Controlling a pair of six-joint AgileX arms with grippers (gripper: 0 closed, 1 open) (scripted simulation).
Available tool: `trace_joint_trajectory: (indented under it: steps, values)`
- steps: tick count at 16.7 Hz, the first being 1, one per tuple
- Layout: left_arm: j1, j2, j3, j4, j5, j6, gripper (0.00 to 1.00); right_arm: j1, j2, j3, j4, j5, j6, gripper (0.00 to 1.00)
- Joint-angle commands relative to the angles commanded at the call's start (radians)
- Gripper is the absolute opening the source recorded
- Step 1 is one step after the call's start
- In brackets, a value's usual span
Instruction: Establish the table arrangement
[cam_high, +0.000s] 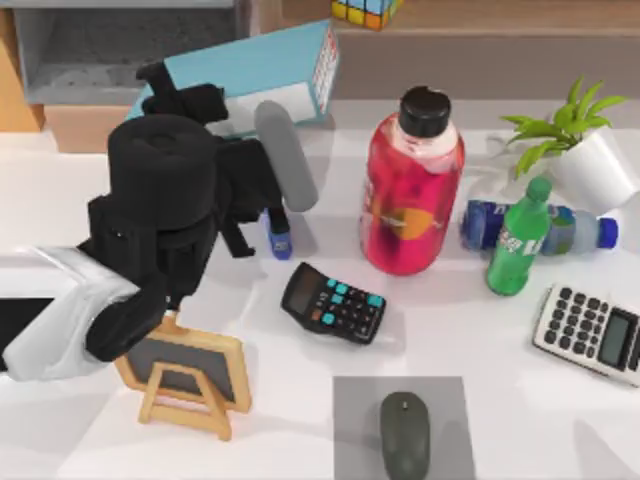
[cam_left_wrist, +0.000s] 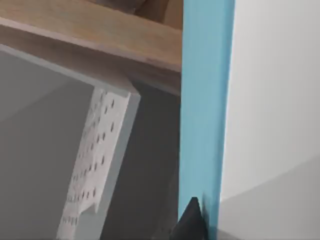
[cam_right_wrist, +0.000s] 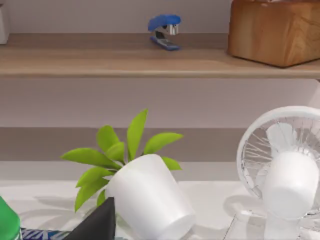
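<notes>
The white table (cam_high: 470, 330) carries several scattered items. My left gripper (cam_high: 180, 95) is at the back left, shut on the left end of a light-blue box (cam_high: 250, 70) that lies tilted across the shelf's front edge. In the left wrist view the box's blue edge (cam_left_wrist: 207, 100) runs past one dark fingertip (cam_left_wrist: 192, 220), with a grey perforated bin (cam_left_wrist: 95, 165) behind it. A dark part of my right gripper (cam_right_wrist: 97, 225) shows beside the tipped white plant pot (cam_right_wrist: 150, 200).
A red bottle (cam_high: 410, 190), green bottle (cam_high: 518, 240), lying blue bottle (cam_high: 570, 230), black calculator (cam_high: 333, 303), white calculator (cam_high: 590, 333), chalkboard easel (cam_high: 185, 375) and a mouse (cam_high: 404, 432) on a grey mat (cam_high: 350, 420). Wooden shelf (cam_right_wrist: 150, 65) with a stapler (cam_right_wrist: 165, 30); a fan (cam_right_wrist: 285, 170).
</notes>
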Motion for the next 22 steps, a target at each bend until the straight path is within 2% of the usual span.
trace_joint_trajectory:
  steps: [4,9,12,18,22]
  values:
    - [0.197,0.033,-0.063,0.053,0.084,0.210,0.00,0.000,0.000,0.000,0.000,0.000,0.000,1.00]
    - [0.347,0.144,0.028,0.113,0.199,0.357,0.00,0.000,0.000,0.000,0.000,0.000,0.000,1.00]
    - [0.372,0.196,0.063,0.120,0.241,0.383,0.00,0.000,0.000,0.000,0.000,0.000,0.000,1.00]
    - [0.369,0.196,0.063,0.119,0.239,0.383,0.00,0.000,0.000,0.000,0.000,0.000,0.000,1.00]
    - [0.385,0.252,0.133,0.116,0.247,0.387,0.00,0.000,0.000,0.000,0.000,0.000,0.000,1.00]
